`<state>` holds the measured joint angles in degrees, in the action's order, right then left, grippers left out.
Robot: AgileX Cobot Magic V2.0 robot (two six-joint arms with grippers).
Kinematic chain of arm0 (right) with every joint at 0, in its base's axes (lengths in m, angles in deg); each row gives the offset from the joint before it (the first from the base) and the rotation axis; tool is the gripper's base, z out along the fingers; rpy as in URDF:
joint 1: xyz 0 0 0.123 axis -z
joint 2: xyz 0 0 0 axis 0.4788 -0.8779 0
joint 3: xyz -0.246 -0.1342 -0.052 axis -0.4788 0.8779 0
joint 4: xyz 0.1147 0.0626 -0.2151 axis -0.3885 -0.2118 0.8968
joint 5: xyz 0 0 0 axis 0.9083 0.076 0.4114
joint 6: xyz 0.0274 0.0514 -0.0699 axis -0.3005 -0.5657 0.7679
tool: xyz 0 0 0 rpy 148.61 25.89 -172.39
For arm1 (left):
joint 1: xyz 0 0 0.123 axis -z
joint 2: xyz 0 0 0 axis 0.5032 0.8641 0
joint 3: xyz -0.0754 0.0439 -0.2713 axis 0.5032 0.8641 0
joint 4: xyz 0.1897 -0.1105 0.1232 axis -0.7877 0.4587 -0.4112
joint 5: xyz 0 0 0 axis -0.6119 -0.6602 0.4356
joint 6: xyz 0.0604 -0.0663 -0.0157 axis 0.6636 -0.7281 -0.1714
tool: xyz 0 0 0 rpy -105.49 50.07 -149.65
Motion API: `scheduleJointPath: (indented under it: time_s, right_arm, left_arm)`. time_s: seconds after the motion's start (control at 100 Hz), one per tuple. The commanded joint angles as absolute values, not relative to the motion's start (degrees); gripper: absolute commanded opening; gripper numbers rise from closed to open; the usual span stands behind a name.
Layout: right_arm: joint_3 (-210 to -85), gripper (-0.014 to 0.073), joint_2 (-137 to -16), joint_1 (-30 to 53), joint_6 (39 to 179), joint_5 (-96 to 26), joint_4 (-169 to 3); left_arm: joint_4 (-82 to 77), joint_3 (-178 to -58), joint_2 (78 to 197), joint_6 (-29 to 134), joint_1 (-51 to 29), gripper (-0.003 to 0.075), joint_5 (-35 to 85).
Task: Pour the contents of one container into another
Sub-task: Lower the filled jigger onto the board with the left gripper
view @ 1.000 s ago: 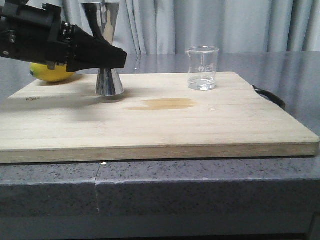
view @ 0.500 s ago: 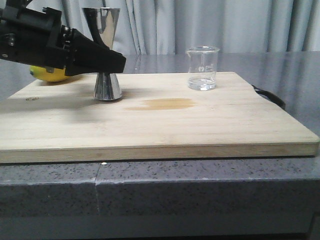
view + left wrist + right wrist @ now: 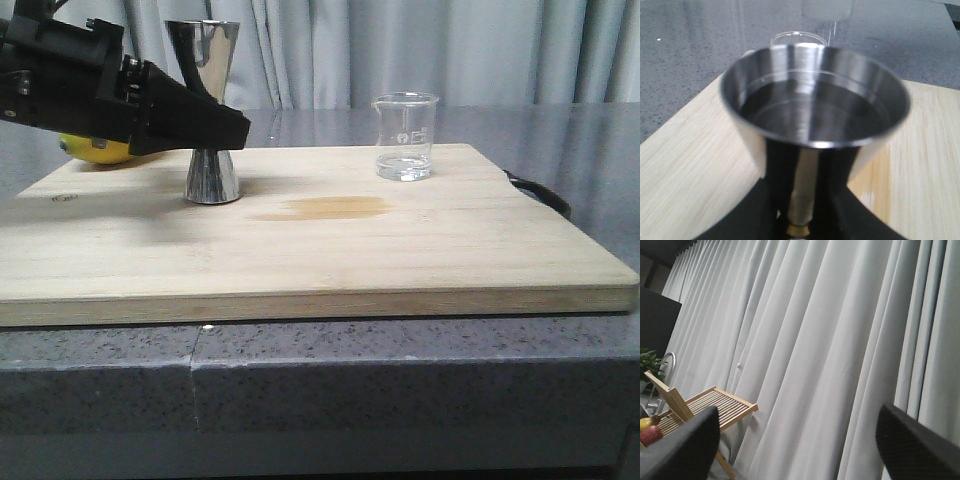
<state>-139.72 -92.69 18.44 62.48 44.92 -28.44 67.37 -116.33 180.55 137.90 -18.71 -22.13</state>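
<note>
**A:** Where is your left gripper (image 3: 225, 128) now?

**B:** You have it at the narrow waist of the steel jigger (image 3: 211, 110), which stands upright near the back left of the wooden board (image 3: 330, 255); in the left wrist view the black fingers (image 3: 747, 215) sit either side of the jigger's stem, pinching it, and the cup is dark inside.

**A:** And the beaker?

**B:** The glass beaker (image 3: 405, 136) stands upright on the board's back right, well apart from the jigger, with a little clear liquid at the bottom; between them you can see a brownish stain (image 3: 330, 208) on the wood.

**A:** Your right gripper?

**B:** The right gripper (image 3: 800, 440) points at a curtain (image 3: 815, 340), its jaws spread wide, holding nothing; a lemon (image 3: 98, 150) lies behind the left arm
</note>
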Motion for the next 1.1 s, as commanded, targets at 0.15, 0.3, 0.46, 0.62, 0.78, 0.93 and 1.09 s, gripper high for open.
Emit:
scheduleJointPath:
  time_s: [0.15,0.3,0.46,0.62,0.78,0.93,1.09]
  right_arm:
    - [-141.39,0.0576,-90.75,18.72,62.83,47.72,-30.67]
    - [-141.39,0.0576,-90.75,18.72,62.83,47.72,-30.67]
    - [-141.39,0.0576,-90.75,18.72,62.83,47.72,-30.67]
    - [-141.39,0.0576,-90.75,18.72,62.83,47.72,-30.67]
    - [-141.39,0.0576,-90.75,18.72,62.83,47.72,-30.67]
    - [-141.39,0.0576,-90.75,18.72,62.83,47.72,-30.67]
    - [-141.39,0.0576,-90.75,18.72,62.83,47.72,-30.67]
  left_arm:
    - [70.87,-118.02,178.2,137.93,-18.81,-0.002,-24.01]
    - [70.62,-118.02,178.32,137.93,-18.81,-0.0019,-23.8]
    - [70.53,-118.02,180.05,137.93,-18.81,-0.002,-24.35]
    - [70.74,-118.02,181.69,137.93,-18.81,-0.0019,-26.01]
    - [70.88,-118.02,181.94,137.93,-18.81,-0.0019,-26.1]
    - [70.88,-118.02,181.94,137.93,-18.81,-0.0019,-26.1]
    - [71.3,-118.02,181.94,137.93,-18.81,-0.0018,-26.1]
